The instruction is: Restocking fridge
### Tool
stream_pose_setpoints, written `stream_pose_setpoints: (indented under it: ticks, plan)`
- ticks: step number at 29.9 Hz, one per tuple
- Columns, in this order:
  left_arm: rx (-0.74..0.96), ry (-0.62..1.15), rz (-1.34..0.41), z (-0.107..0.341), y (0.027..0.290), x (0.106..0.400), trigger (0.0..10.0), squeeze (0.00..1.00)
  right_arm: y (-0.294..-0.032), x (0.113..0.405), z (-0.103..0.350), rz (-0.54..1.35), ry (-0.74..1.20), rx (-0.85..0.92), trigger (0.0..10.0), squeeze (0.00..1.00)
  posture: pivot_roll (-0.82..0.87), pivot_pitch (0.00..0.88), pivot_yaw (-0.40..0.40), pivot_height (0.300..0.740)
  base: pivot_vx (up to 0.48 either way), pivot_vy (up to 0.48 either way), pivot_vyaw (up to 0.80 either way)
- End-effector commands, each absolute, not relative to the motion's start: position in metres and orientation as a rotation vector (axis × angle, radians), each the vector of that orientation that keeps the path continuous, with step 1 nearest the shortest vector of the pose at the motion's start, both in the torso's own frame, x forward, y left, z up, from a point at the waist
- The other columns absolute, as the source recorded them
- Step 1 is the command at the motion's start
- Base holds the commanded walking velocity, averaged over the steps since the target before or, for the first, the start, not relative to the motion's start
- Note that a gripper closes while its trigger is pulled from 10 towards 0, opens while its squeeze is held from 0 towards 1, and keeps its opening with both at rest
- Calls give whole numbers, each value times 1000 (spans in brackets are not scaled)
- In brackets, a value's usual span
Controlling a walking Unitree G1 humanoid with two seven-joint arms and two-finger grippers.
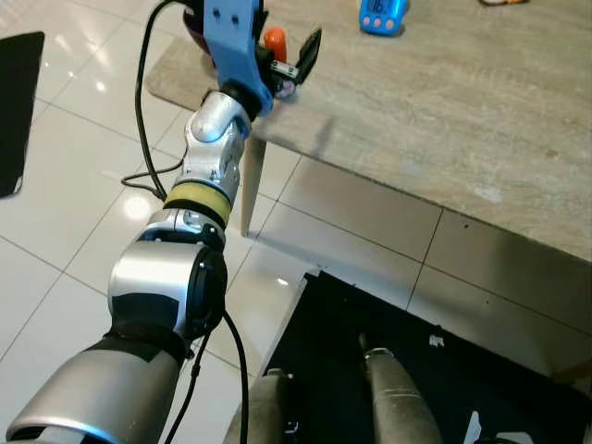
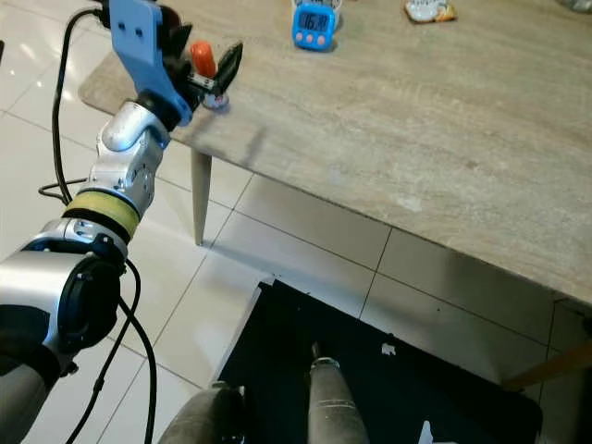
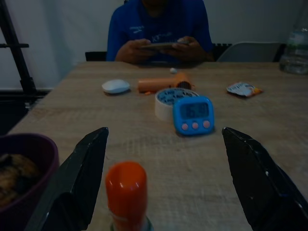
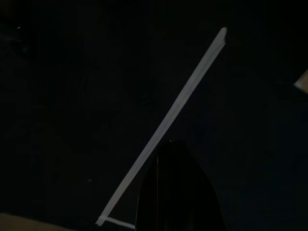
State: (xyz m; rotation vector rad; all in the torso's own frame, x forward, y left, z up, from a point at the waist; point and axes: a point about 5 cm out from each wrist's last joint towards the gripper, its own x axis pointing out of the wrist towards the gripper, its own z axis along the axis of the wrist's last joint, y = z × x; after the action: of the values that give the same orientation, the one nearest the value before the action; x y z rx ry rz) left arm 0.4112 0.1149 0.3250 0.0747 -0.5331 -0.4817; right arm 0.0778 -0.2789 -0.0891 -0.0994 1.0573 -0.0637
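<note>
Orange-capped bottle (image 3: 126,192) between spread left pincer (image 3: 163,185) fingers, blue timer (image 3: 193,114) (reads 16:18); right pincer state unclear

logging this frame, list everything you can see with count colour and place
bottle: 1, orange cap, table corner, between left hand's fingers
bowl: 1, purple, beside bottle
timer: 1, blue, mid table
tape roll: 1, white, behind timer
mouse: 1, white, far side
tube: 1, orange, far side
snack packet: 1, white and orange, far side
table: 1, pale wood
person: 1, blue shirt, seated opposite
left hand: open around bottle
right hand: dark view
</note>
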Motion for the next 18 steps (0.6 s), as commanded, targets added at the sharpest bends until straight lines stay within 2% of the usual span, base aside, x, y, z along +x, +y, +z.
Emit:
stream_pose_setpoints:
  ticks: [1,12,18]
  plan:
    - [74,-500,-461,317,115,413,10000,0,-280,54,-93,-76,1113,-84,10000,0,-155,487,34,740,0,0,0]
    - [77,-473,-411,316,124,416,10000,0,-285,32,-92,-93,1135,-84,10000,0,-171,516,35,740,0,0,0]
    - [56,-461,-428,315,119,416,10000,0,-287,30,-91,-98,1125,-86,10000,0,-193,522,40,740,0,0,0]
